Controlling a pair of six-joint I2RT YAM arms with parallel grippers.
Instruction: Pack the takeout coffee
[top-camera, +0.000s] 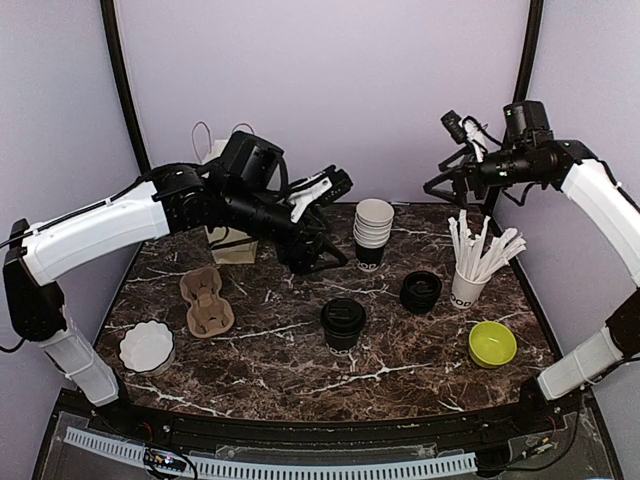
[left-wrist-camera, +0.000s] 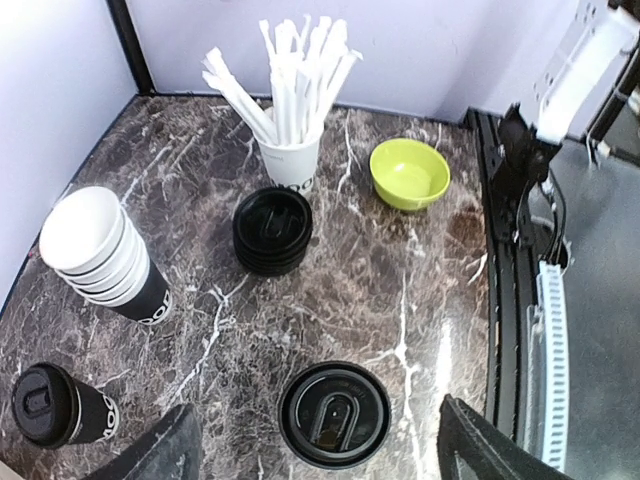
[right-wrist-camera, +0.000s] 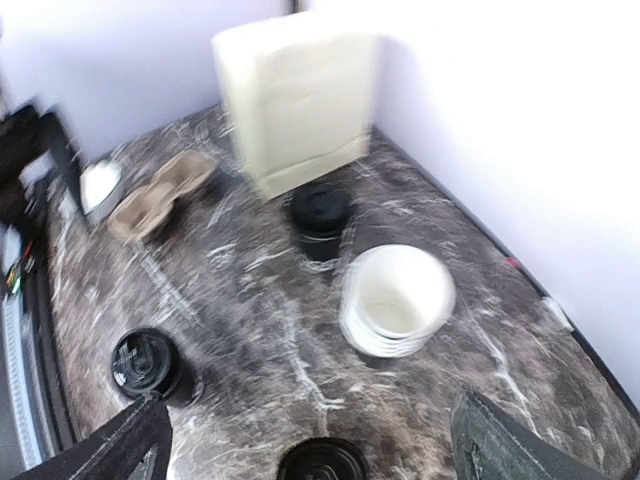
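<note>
One takeout coffee cup (top-camera: 343, 322) (left-wrist-camera: 335, 415) (right-wrist-camera: 145, 365) with a black lid stands upright mid-table. A second lidded cup (left-wrist-camera: 55, 405) (right-wrist-camera: 320, 215) stands to the right of the paper bag (right-wrist-camera: 295, 100); in the top view my left arm hides it. My left gripper (top-camera: 335, 220) (left-wrist-camera: 320, 450) hovers open above the table, and the first cup shows below between its fingers without touching them. My right gripper (top-camera: 447, 160) (right-wrist-camera: 315, 450) is open and empty, raised high at the back right. Its view is blurred.
A stack of empty white cups (top-camera: 373, 230) (left-wrist-camera: 100, 255) (right-wrist-camera: 395, 300), a stack of black lids (top-camera: 421, 290) (left-wrist-camera: 272, 230), a cup of white sticks (top-camera: 468, 285) (left-wrist-camera: 290, 160) and a green bowl (top-camera: 492, 343) (left-wrist-camera: 410, 172) stand to the right. A cardboard cup carrier (top-camera: 207, 300) (right-wrist-camera: 160, 190) and a white bowl (top-camera: 147, 345) lie to the left.
</note>
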